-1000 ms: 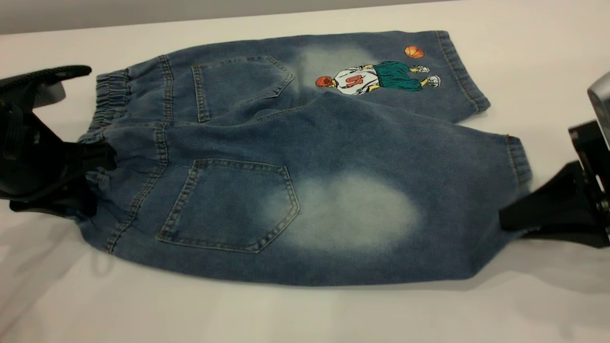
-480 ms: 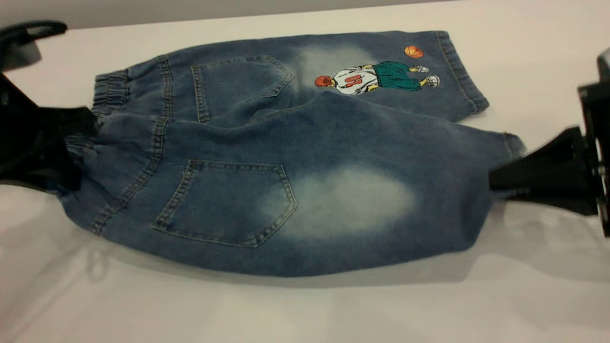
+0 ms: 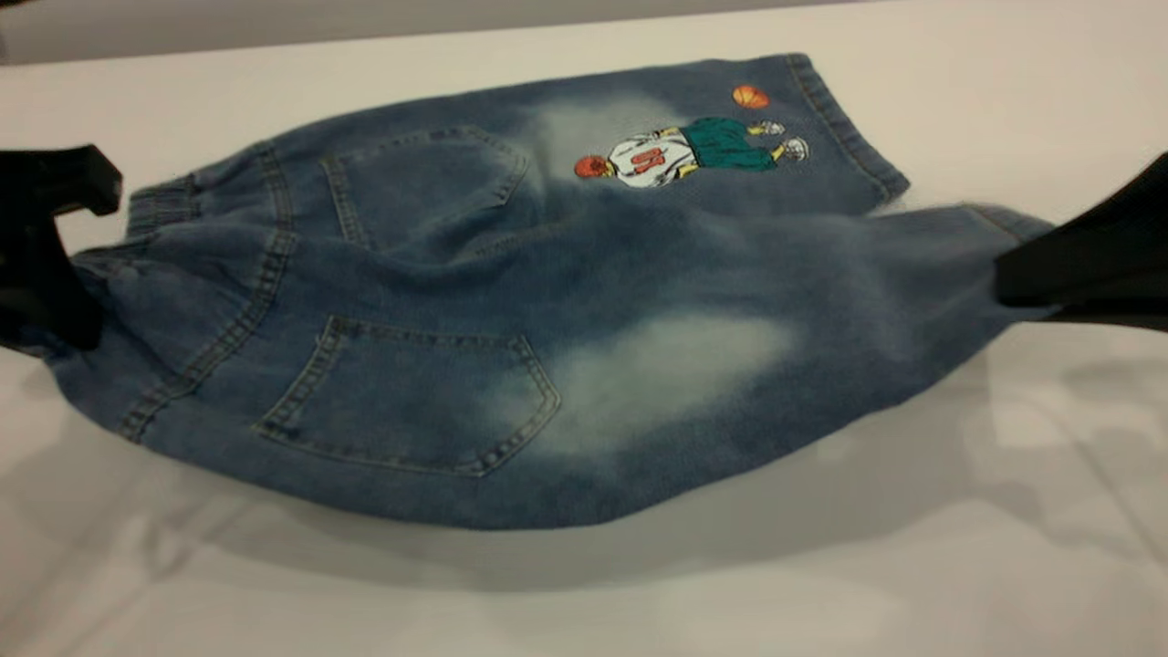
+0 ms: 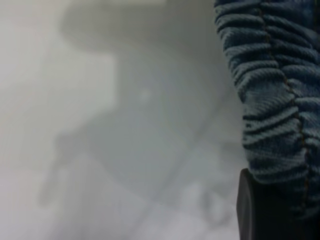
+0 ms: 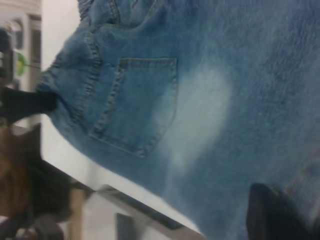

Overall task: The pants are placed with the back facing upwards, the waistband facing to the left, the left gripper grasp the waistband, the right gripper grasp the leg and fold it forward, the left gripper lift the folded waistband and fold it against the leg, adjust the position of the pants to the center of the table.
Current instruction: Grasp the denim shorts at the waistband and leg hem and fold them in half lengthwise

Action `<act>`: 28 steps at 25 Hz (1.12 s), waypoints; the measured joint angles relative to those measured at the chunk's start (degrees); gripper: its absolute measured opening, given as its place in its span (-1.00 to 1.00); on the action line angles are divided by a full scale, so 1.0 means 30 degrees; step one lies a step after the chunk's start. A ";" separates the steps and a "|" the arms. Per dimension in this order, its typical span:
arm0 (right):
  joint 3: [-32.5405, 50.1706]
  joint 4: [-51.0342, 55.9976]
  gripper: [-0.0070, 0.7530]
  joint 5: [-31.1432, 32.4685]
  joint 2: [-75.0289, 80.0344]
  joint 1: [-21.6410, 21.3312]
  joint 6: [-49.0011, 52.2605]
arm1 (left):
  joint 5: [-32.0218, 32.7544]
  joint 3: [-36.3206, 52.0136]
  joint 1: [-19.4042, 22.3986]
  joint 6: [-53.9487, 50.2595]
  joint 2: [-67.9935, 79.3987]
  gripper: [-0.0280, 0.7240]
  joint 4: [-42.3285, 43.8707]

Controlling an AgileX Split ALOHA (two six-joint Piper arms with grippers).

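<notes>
The pants (image 3: 547, 301) lie back side up on the table (image 3: 821, 566), with their near half raised off the surface and a shadow under it. My left gripper (image 3: 64, 274) is shut on the gathered waistband (image 3: 160, 205) at the left end. In the left wrist view the ruched waistband (image 4: 270, 100) runs down into one dark finger (image 4: 252, 210). My right gripper (image 3: 1013, 274) is shut on the hem end of the plain leg (image 3: 821, 310) with the pale oval. The right wrist view shows that leg (image 5: 200, 100) stretched away from a dark finger (image 5: 272, 215).
The far leg with the basketball-player print (image 3: 684, 151) still rests on the table. Bare tabletop extends in front of the pants and to the far right. The table's front edge (image 5: 125, 200) appears in the right wrist view.
Both grippers have risen, lifting the near waistband corner and the plain leg off the table. The cloth now sags between them, and the printed leg has slid slightly left.
</notes>
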 joint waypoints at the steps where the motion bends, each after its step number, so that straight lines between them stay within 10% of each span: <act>1: 0.0310 -0.0168 -0.94 -0.0020 -0.0741 0.0007 0.0000 | 0.0448 0.0000 0.0000 -0.0021 -0.0139 -0.51 0.0000; 14: 0.0534 -0.0598 -0.94 -0.2199 -0.4787 0.4774 0.1854 | 0.2484 0.0077 0.0000 -0.1499 -0.2541 -0.51 0.1721; 28: -0.1360 -0.1178 -0.94 -0.3057 -0.3387 0.5001 0.1358 | 0.5632 0.0077 0.0000 -0.8401 -0.3893 -0.51 0.9714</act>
